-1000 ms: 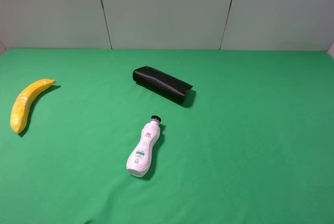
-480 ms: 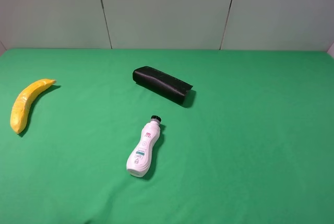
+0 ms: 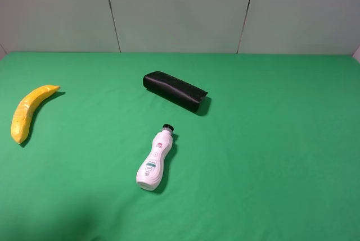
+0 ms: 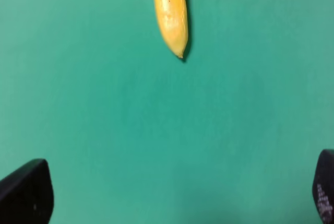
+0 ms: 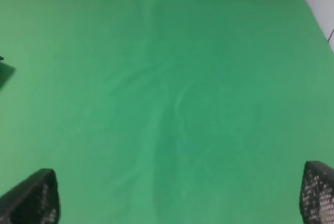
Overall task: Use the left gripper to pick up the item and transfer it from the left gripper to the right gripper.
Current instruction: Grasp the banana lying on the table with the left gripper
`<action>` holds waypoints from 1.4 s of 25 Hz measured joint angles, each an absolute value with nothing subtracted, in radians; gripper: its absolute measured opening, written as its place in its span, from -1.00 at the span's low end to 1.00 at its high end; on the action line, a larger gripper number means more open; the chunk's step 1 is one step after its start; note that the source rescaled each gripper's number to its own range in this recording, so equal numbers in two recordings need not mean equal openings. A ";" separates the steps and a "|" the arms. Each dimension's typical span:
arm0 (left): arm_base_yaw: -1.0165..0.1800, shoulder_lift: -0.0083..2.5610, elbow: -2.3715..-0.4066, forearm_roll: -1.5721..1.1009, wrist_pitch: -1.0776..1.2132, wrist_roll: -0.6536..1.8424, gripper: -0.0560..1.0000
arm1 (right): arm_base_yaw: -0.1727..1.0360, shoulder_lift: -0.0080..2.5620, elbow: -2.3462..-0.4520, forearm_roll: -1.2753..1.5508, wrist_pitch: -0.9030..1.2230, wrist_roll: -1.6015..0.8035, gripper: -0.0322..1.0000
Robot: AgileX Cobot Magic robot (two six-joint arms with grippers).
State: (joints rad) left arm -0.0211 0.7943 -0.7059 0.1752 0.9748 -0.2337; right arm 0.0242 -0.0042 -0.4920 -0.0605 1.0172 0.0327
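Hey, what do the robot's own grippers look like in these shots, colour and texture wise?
Only finger ends show. The left gripper has rounded black fingers, one faintly speckled. The right gripper has black fingers covered in a pale dotted grid texture. No arms, cables or markings are visible.

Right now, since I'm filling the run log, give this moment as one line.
phase: pre-grasp | curved yellow banana: flat on green cloth, untouched | left gripper: open, banana tip ahead | right gripper: open, empty
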 joint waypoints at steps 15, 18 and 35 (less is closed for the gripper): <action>-0.021 1.151 -0.706 0.194 0.740 -0.306 1.00 | 0.024 -0.004 -0.492 -0.061 1.017 0.033 1.00; -0.017 1.201 -0.706 0.216 0.711 -0.333 1.00 | 0.024 -0.004 -0.492 -0.061 1.017 0.033 1.00; 0.092 1.434 -0.708 0.223 0.509 -0.315 1.00 | 0.024 -0.004 -0.492 -0.061 1.017 0.033 1.00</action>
State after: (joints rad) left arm 0.0923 1.4338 -0.7079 0.2230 0.5087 -0.3153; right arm 0.0242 -0.0042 -0.4920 -0.0605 1.0172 0.0327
